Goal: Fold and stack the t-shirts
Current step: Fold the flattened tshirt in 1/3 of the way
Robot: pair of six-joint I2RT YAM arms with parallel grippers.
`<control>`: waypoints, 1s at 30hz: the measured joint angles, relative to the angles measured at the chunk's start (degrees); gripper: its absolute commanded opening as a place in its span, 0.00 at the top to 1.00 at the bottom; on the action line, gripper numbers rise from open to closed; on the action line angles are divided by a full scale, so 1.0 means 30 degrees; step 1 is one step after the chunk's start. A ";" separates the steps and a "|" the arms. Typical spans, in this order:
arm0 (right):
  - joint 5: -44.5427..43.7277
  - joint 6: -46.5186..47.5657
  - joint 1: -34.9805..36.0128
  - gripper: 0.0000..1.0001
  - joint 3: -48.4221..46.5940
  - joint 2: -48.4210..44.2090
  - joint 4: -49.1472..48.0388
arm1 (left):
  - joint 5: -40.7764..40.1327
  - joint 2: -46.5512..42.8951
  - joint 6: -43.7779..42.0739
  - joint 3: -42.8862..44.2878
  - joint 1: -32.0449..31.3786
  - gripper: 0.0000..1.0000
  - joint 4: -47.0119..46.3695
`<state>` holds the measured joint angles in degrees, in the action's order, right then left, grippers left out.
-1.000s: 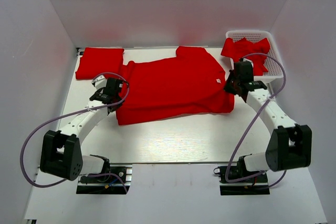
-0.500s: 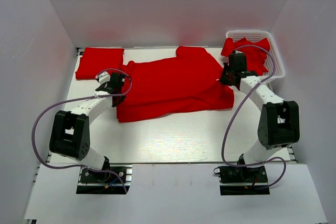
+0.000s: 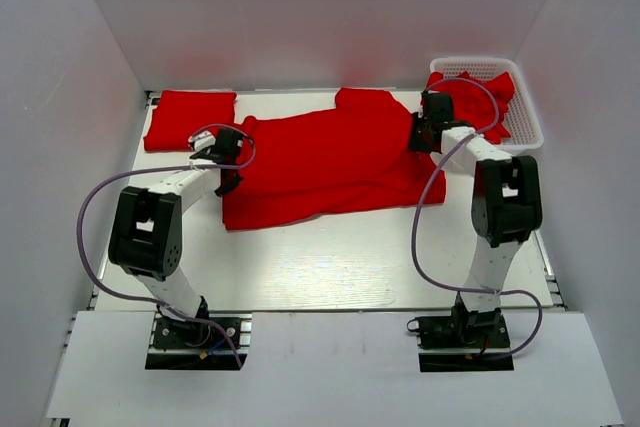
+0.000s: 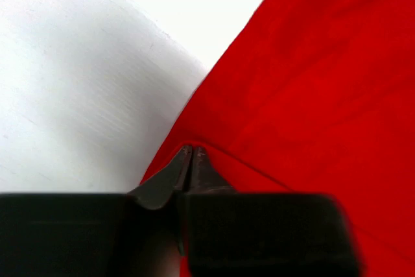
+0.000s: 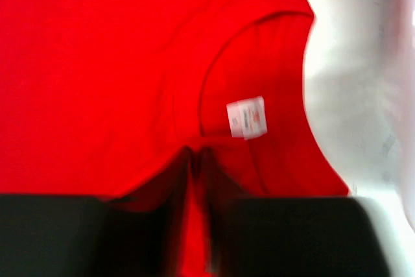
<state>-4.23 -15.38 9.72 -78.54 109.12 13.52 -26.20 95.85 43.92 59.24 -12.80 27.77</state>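
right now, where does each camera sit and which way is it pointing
top external: above and behind the arms, looking down on the table; shows both arms whole, the spread t-shirt, a folded t-shirt, the basket.
left wrist: on the left arm, looking down past the left gripper, shut on the spread t-shirt's edge.
right wrist: on the right arm, looking down past the right gripper, blurred, at the neck tag.
shared: all three show the spread t-shirt.
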 measured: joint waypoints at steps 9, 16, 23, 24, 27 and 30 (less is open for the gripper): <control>0.1020 0.1042 -0.0022 0.10 -0.1639 0.1231 0.0182 | -0.0335 0.1137 -0.0080 0.2790 0.0342 0.00 0.2135; 0.3213 0.1093 -0.0022 0.10 0.1661 -0.2776 0.0029 | 0.0393 -0.0561 -0.0743 0.2718 0.0342 0.00 0.2725; 0.3942 0.0568 -0.0029 0.10 0.6594 -0.6987 -0.0546 | 0.4575 -0.2310 -0.3104 0.1064 0.0087 0.00 0.1071; 0.3912 0.0423 -0.0044 0.10 0.6936 -0.7038 -0.0554 | 0.5231 -0.2302 -0.3271 0.0619 0.0036 0.00 0.0743; 0.4014 -0.0051 -0.0131 0.10 0.7737 -0.6907 -0.0809 | 0.6885 -0.1894 -0.3665 -0.0765 -0.0138 0.00 0.0146; 0.4277 -0.0627 -0.0299 0.10 0.8247 -0.6557 -0.1290 | 0.7832 -0.1355 -0.3847 -0.1698 -0.0306 0.00 -0.0277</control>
<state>8.60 -17.26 8.82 -53.80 89.45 9.65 -2.70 91.79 32.38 54.15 -13.72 26.94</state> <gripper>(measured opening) 0.904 0.997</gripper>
